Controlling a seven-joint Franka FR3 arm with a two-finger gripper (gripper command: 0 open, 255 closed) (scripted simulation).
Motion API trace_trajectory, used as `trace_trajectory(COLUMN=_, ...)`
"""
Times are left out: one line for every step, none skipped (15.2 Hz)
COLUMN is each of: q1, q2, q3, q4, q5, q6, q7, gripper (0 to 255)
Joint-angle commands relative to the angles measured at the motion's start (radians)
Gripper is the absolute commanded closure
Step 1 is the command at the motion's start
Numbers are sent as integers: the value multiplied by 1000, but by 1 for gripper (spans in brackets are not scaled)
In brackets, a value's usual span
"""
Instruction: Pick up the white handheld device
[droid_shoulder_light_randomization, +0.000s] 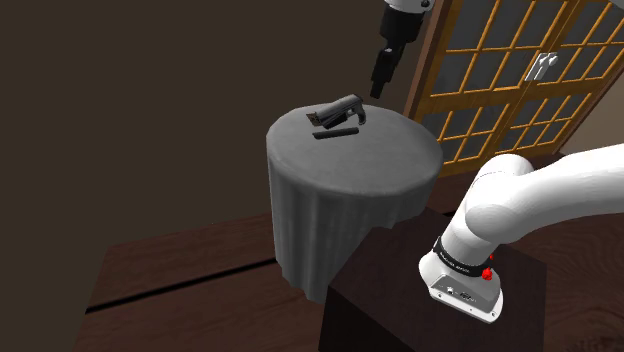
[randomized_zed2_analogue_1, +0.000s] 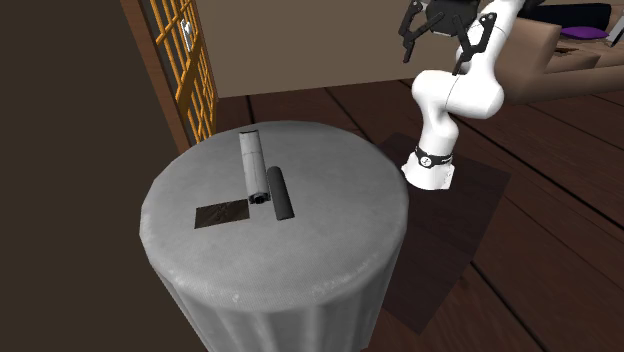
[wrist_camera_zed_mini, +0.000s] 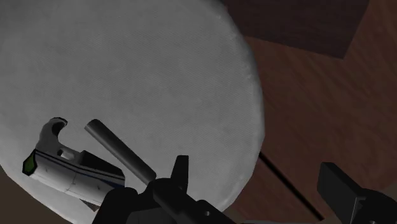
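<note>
The handheld device (wrist_camera_zed_mini: 71, 173) is white with a grey hooked end and a small green patch. It lies on the round grey-draped table (wrist_camera_zed_mini: 159, 70), seen as a dark shape in the shoulder view (droid_shoulder_light_randomization: 340, 108) and a pale grey one in the second exterior view (randomized_zed2_analogue_1: 252, 164). A dark rod (wrist_camera_zed_mini: 119, 151) lies right beside it. My black gripper (droid_shoulder_light_randomization: 382, 78) hangs in the air above the table's far edge in the shoulder view, well clear of the device. Its fingers (wrist_camera_zed_mini: 181, 174) stand apart with nothing between them, and the gripper (randomized_zed2_analogue_1: 442, 42) is open.
A flat dark square (randomized_zed2_analogue_1: 222, 214) lies on the table near the dark rod (randomized_zed2_analogue_1: 281, 194). A latticed wooden screen (droid_shoulder_light_randomization: 520, 70) stands behind the table. The dark stand (droid_shoulder_light_randomization: 420, 310) sits close to the table, on a wooden floor (randomized_zed2_analogue_1: 540, 230).
</note>
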Motion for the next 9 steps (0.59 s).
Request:
trace_trajectory(q1=0, q2=0, q3=0, q4=0, q5=0, q6=0, q7=0, gripper=0)
trace_trajectory(q1=0, q2=24, q3=-18, q4=2, q5=-16, q6=10, q7=-34, gripper=0)
trace_trajectory(q1=-1, q2=49, q3=-36, q4=5, q5=-33, q6=21, q7=-67, gripper=0)
trace_trajectory(q1=-1, q2=75, q3=-53, q4=9, q5=-49, q6=31, q7=-100, gripper=0)
trace_trajectory(q1=-2, q2=102, q3=-70, q4=15, q5=-64, q6=42, q7=-133, gripper=0)
trace_trajectory(q1=-2, q2=130, q3=-87, q4=22, q5=-79, q6=53, q7=-165, gripper=0)
trace_trajectory(q1=-3, q2=160, q3=-103, q4=31, q5=-94, q6=64, q7=-197, gripper=0)
trace_trajectory(q1=-3, q2=190, q3=-119, q4=40, q5=-108, q6=75, q7=-228, gripper=0)
trace_trajectory(q1=-4, q2=221, q3=-134, q4=51, q5=-121, q6=86, q7=-260, gripper=0)
